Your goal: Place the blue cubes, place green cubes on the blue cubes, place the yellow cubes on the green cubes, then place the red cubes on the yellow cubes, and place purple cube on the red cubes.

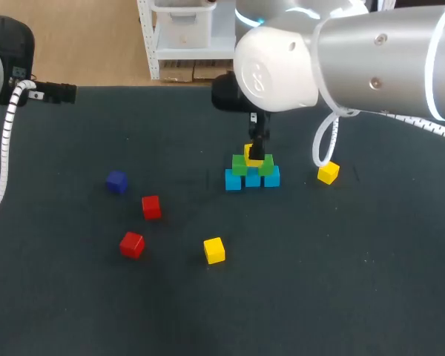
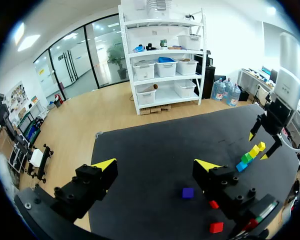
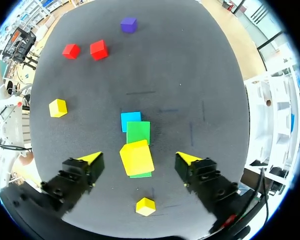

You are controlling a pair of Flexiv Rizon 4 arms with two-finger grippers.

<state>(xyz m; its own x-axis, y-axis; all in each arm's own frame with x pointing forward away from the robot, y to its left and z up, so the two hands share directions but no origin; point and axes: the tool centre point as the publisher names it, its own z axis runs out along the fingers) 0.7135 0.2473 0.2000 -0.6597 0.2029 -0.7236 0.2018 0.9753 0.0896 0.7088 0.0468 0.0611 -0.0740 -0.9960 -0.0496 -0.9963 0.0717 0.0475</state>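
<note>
The right pincer [image 3: 138,159] hangs over the stack near the middle of the desk [image 1: 341,297] with its fingers spread wide. A yellow cube [image 3: 136,156] lies between them on top of the green cubes [image 3: 138,132]. Neither yellow tip touches it, so the pincer has hold of nothing. Under the greens runs the row of blue cubes [image 1: 233,180].

I'd judge the yellow tier is the step in hand, with one cube on. The next move calls for a brief squeeze on that cube to settle it. After that it should go for the spare yellow cube [image 1: 328,173] just to the stack's right. A third yellow cube [image 1: 214,250] lies nearer the robot's side.

The two red cubes [image 1: 151,207] and the purple cube [image 1: 116,182] lie loose on the left half, well apart from the stack. The left pincer [image 2: 156,165] hangs at the desk's far left corner, open and empty.

From above, the right arm's wrist and fingers cover part of the top cube, and the middle blue cube is half hidden. From the right wrist only one blue cube shows, and the nearer green is mostly under the yellow. The top cube looks turned a little askew, though I can't be sure it sits flat.
</note>
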